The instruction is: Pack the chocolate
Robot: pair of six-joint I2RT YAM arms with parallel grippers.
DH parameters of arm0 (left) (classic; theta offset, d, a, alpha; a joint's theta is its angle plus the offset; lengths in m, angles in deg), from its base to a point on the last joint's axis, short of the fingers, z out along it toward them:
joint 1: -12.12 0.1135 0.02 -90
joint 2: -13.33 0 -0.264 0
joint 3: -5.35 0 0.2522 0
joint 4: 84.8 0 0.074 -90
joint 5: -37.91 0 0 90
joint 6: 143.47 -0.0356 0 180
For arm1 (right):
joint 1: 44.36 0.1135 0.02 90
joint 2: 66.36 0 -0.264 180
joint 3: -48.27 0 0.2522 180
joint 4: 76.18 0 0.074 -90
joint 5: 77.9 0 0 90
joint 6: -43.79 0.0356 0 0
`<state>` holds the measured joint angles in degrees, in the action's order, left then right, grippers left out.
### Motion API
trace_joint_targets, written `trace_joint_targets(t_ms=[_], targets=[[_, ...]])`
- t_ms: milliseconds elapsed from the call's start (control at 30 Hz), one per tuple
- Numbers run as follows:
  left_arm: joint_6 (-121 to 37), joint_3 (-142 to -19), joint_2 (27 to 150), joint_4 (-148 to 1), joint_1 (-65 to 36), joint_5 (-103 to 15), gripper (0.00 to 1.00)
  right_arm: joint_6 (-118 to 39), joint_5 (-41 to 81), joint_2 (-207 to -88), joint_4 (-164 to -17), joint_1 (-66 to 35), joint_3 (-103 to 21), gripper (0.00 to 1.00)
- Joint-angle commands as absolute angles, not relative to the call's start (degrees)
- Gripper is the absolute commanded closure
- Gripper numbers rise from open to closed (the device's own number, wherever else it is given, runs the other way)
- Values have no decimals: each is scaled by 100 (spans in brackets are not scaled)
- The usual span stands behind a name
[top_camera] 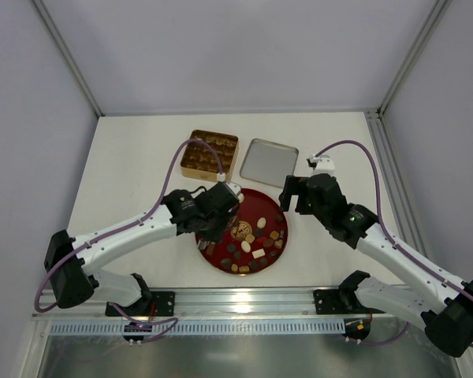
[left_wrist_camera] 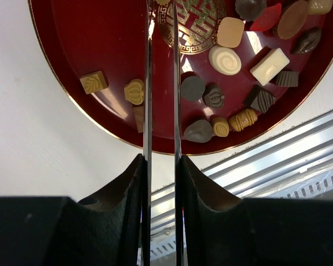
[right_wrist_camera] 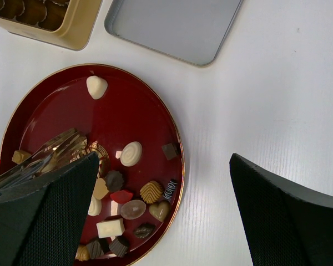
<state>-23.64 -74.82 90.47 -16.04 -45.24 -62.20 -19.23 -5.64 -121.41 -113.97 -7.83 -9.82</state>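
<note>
Chocolate scattered on red plate

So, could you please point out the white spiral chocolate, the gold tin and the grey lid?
white spiral chocolate [left_wrist_camera: 225, 60]: left wrist view, centre of its swirl.
gold tin [top_camera: 230, 157]: top external view, right wall.
grey lid [right_wrist_camera: 175, 25]: right wrist view, bare inner face.

A glossy finish w/ gold rim and emblem is shown by the round dark-red lacquered plate; highlights are reflected on it. The small brown, caramel and cream chocolates are seen as smooth, some ridged or embossed. The square gold tin looks metallic; the grey lid is matt brushed metal. The white tabletop appears matt, faintly grained.
</note>
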Motion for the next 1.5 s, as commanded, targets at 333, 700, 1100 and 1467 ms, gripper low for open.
trace_joint_targets(t_ms=[333, 700, 1100, 1467], targets=[[-2666, -8433, 8997, -1532, -4203, -6633, 72, -1958, -671, -12042, -11262, -841, -1084, 0], [-3193, -9401, 9488, -1848, -2815, -6396, 72, -2072, -583, -12059, -11367, -859, -1286, 0], [-3633, -11061, 11289, -2217, -1583, -6484, 73, -2116, -530, -11971, -11455, -885, -1339, 0], [-3844, -12029, 12380, -2165, -1302, -6475, 73, -2099, -592, -11708, -11587, -929, -1189, 0]])
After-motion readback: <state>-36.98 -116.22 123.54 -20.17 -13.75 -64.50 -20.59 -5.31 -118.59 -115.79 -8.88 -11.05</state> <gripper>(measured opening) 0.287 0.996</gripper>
